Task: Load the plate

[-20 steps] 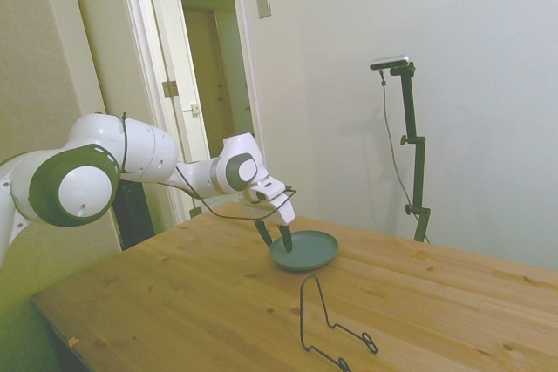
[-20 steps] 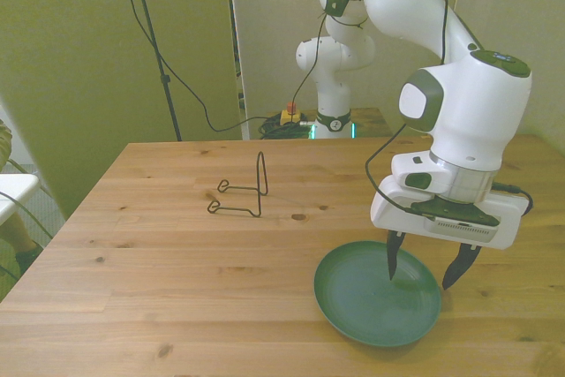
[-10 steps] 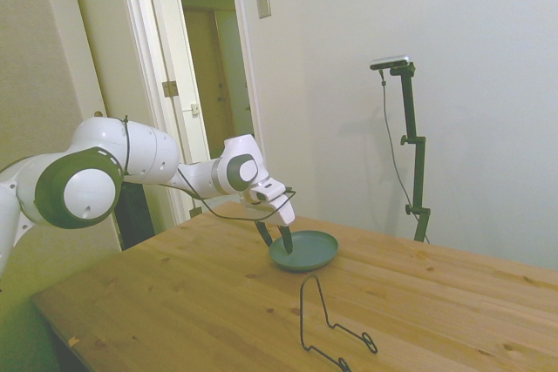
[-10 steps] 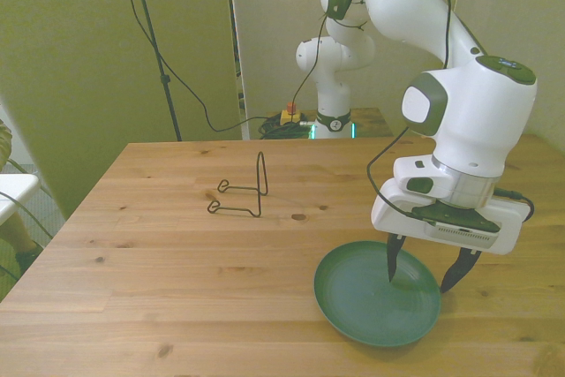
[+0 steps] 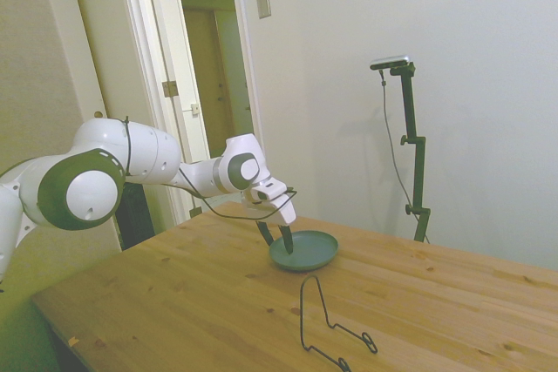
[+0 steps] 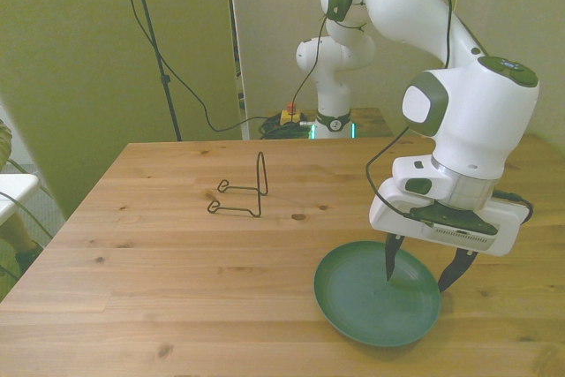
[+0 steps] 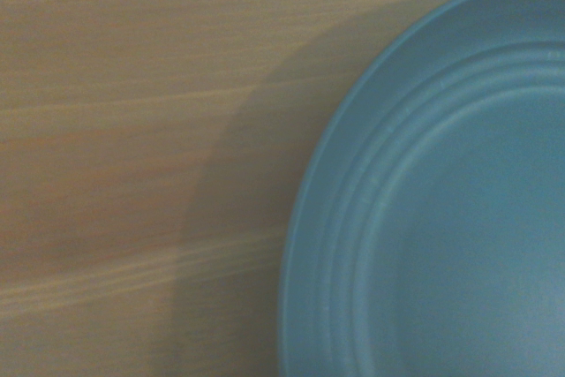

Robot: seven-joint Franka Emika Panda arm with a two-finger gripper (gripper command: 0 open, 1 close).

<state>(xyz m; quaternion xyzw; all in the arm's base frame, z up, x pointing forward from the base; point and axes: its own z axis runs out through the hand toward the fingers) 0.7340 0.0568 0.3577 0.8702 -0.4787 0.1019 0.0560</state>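
now claw (image 6: 422, 273) spread, straddling plate (image 6: 362, 306) rim, table (image 6: 177, 262)

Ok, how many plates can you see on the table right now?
1. The plate lies flat near the table's front edge, toward the front view's right, under the open gripper, which straddles its rim. The wire stand holds none. Nothing seems hidden.

The plate (image 6: 366, 306), small, round, shallow and matte teal with a slightly raised rim and faint concentric rings inside, is seen lying flat and empty near the front view's lower right.
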